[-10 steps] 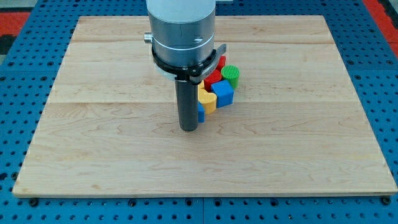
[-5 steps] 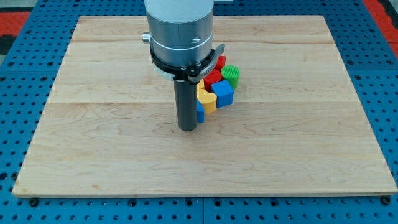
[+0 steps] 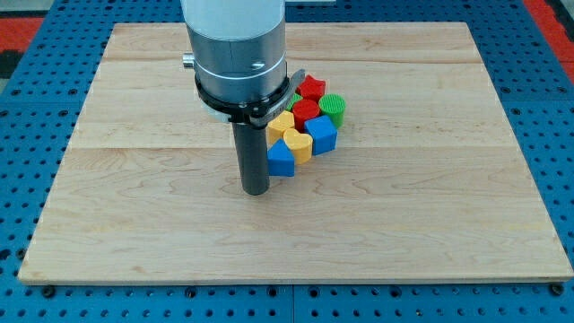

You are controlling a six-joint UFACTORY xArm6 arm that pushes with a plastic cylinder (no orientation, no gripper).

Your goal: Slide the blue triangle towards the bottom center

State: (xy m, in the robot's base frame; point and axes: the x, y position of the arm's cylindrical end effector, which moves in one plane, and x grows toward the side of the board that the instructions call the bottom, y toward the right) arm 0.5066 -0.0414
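The blue triangle lies at the lower left of a tight cluster of blocks near the board's middle. My tip rests on the board just left of and slightly below the blue triangle, touching or nearly touching its left side. Right of the triangle are a yellow block and a blue cube. Another yellow block sits above the triangle. A red block, a red star and a green ridged cylinder lie behind. The arm's body hides the cluster's upper left.
The wooden board lies on a blue pegboard table. The arm's wide grey body stands over the board's upper middle.
My tip and the arm have moved to the view's left, uncovering the blue triangle and a second yellow block. The blocks do not appear to have moved.
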